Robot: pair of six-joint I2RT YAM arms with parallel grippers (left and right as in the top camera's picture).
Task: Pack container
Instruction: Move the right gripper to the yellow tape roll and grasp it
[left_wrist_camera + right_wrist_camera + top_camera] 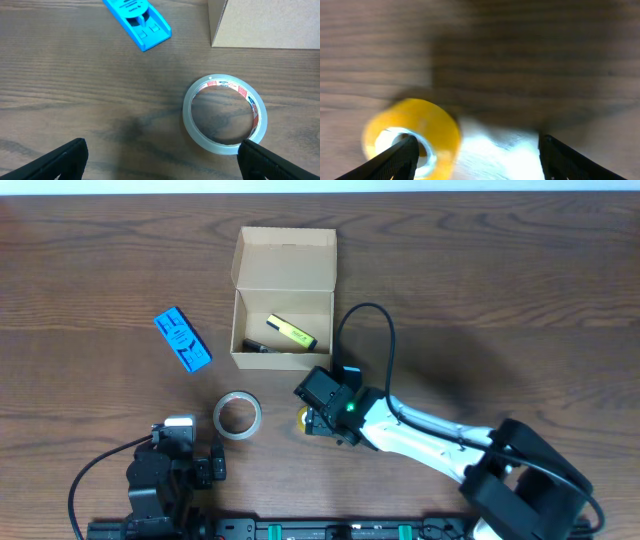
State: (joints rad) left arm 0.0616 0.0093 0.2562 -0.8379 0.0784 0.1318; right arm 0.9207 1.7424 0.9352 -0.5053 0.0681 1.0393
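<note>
item 1. container: tan cardboard box. it stands on the table, left of centre and toward the far side. the lid flap is folded back on the side away from the arms. inside are a yellow marker lying aslant and a dark slim object along the near wall, its kind not legible.

item 2. blue packet: flat on the table, left of the container and apart from it, set on a slant.

item 3. clear tape roll: lies flat on the near side of the container, close to its left corner but not touching. the left wrist view shows red and white print on the inner core.

item 4. yellow tape roll: on the table to the right of the clear tape roll, nearer the arms than the container and apart from it. from overhead the right arm partly covers it. it is blurred in the right wrist view.

item 5. left gripper: at the near left of the table, jaws spread wide and gripping nothing. the clear tape roll lies just ahead of one finger, whose tip overlaps the roll's near rim in the picture. contact cannot be told.

item 6. right gripper: reaches in from the near right and sits over the yellow tape roll, jaws spread wide and clamped on nothing. one fingertip lines up with the roll's hole, and the other is well off to the side over bare wood. whether the fingertip touches the roll cannot be told.
</note>
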